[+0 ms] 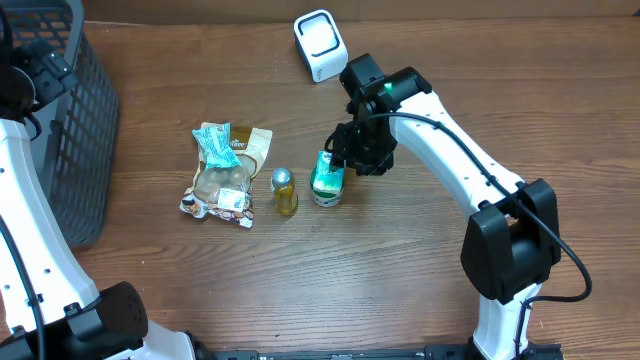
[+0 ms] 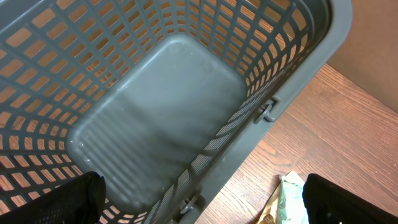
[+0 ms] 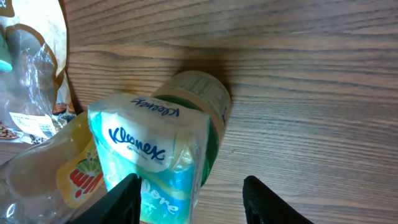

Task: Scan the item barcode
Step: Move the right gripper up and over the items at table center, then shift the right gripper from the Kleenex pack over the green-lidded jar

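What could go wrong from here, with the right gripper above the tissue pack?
Two risks. The soft Kleenex pack rests against the green container and sits off-centre under the right gripper, so a grip may slip or tip the container. The small bottle stands close beside them and could be knocked over.
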`<act>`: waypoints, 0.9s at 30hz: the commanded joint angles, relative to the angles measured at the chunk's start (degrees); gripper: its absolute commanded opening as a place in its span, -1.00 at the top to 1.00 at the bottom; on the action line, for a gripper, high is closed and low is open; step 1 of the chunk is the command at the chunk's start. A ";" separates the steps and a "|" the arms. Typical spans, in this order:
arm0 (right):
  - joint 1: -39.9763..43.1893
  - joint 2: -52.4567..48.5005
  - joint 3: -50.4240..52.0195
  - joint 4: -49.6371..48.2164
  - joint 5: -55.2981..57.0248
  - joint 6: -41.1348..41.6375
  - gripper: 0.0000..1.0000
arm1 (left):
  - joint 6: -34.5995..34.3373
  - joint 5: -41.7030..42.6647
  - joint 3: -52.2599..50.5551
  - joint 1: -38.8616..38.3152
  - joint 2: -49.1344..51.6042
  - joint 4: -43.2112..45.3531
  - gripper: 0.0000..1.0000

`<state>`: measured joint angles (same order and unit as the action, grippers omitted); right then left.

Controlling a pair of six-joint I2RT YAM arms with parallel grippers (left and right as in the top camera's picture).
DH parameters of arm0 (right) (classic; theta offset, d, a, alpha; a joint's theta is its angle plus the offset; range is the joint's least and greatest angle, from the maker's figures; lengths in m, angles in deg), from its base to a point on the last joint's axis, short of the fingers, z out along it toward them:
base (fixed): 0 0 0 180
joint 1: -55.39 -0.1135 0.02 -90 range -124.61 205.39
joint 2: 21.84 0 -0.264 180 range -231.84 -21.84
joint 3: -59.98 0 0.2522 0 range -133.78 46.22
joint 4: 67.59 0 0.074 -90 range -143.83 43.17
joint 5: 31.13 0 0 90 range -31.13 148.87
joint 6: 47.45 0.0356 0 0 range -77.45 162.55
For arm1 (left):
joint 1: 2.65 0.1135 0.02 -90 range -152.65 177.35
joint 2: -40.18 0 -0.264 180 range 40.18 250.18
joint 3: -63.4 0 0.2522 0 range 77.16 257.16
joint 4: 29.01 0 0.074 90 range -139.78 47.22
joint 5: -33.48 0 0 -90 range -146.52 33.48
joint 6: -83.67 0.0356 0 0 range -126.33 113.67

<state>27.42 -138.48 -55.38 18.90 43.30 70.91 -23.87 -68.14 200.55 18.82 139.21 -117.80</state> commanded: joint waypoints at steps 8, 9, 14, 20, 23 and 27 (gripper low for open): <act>-3.04 -0.20 0.55 -0.24 0.57 0.42 0.18 | 1.03 -0.15 0.50 0.15 0.31 0.22 -0.99; -3.10 -0.20 0.83 -0.57 0.57 0.42 0.21 | 1.03 -0.15 0.50 0.15 0.31 0.22 -0.99; -3.15 -0.20 2.21 -1.84 0.57 0.42 0.44 | 1.03 -0.15 0.50 0.15 0.31 0.22 -0.99; -2.95 -0.15 2.82 -1.81 0.55 0.33 0.93 | 1.03 -0.15 0.50 0.15 0.31 0.22 -0.99; -1.73 0.02 1.18 -0.35 0.52 0.31 0.93 | 1.03 -0.15 0.50 0.15 0.31 0.22 -0.99; 1.40 0.96 -2.54 3.04 0.55 -3.06 0.93 | 1.03 -0.15 0.50 0.15 0.31 0.22 -0.99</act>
<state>26.11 -138.48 -54.73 21.24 43.05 70.60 -23.87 -68.14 200.55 18.82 139.21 -117.80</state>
